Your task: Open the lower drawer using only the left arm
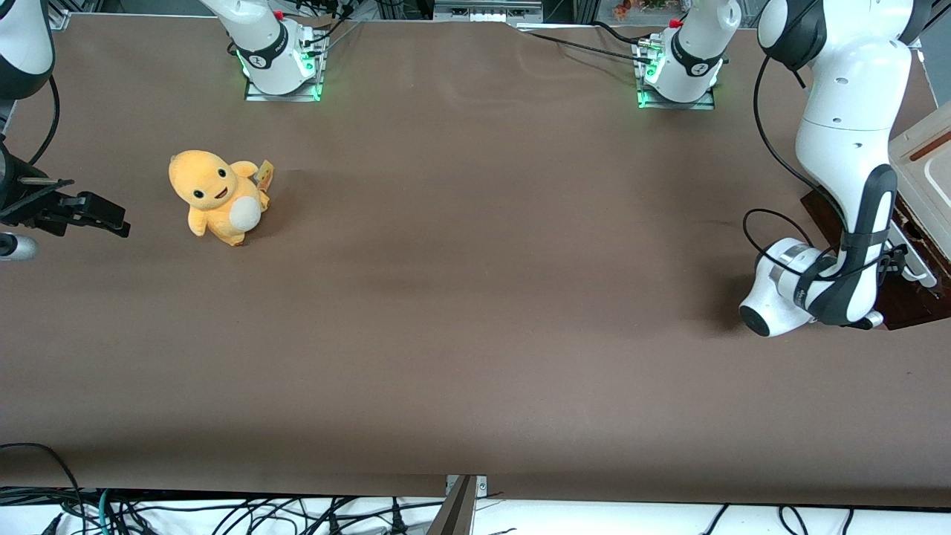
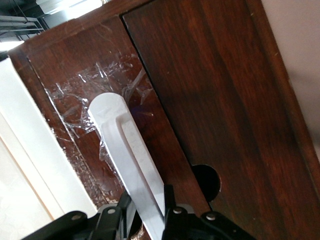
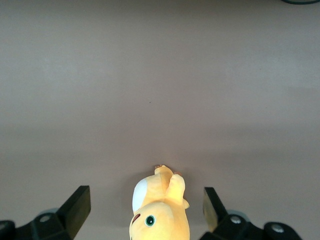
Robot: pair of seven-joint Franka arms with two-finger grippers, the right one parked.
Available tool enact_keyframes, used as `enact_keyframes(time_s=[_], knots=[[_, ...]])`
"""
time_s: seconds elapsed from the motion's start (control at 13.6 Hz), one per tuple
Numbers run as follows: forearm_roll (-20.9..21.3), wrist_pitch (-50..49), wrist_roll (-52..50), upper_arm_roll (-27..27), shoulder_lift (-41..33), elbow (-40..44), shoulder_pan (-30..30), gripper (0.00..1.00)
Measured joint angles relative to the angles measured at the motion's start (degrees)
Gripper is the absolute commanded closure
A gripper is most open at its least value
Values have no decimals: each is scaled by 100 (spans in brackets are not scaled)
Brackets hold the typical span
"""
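Lower drawer (image 2: 220, 90) is the object under inspection: its dark reddish-brown front stands at the working arm's end of the tabletop (image 1: 475, 312), directly before the end effector (image 2: 145, 212). The end effector's two black fingers (image 2: 169, 197) sit one on each side of the white bar handle (image 2: 125, 150), narrowed around it; whether the pads are actually pressing on the bar cannot be confirmed. The drawer front appears flush with its frame, so by my assessment the pull has not yet produced any opening. Crinkled clear tape (image 2: 85, 95) covers the wood around the handle's mount. Outward, the left arm (image 1: 847, 148) reaches down to the cabinet (image 1: 921, 171) at the tabletop's edge. Risks: if the grip is loose, the fingers could slide off the smooth bar; a pull off the drawer's line of travel could jam it or drag the whole cabinet across the tabletop. Count: one handle, one round hole (image 2: 206, 181) in the wood, one cabinet, and one orange plush toy (image 1: 215, 197) well apart, toward the parked arm's end.
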Motion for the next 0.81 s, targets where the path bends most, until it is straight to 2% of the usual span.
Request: enact_keyframes(time_s=[0.81], knots=[[-66,-191,-4,-93,102,180,-489,83]])
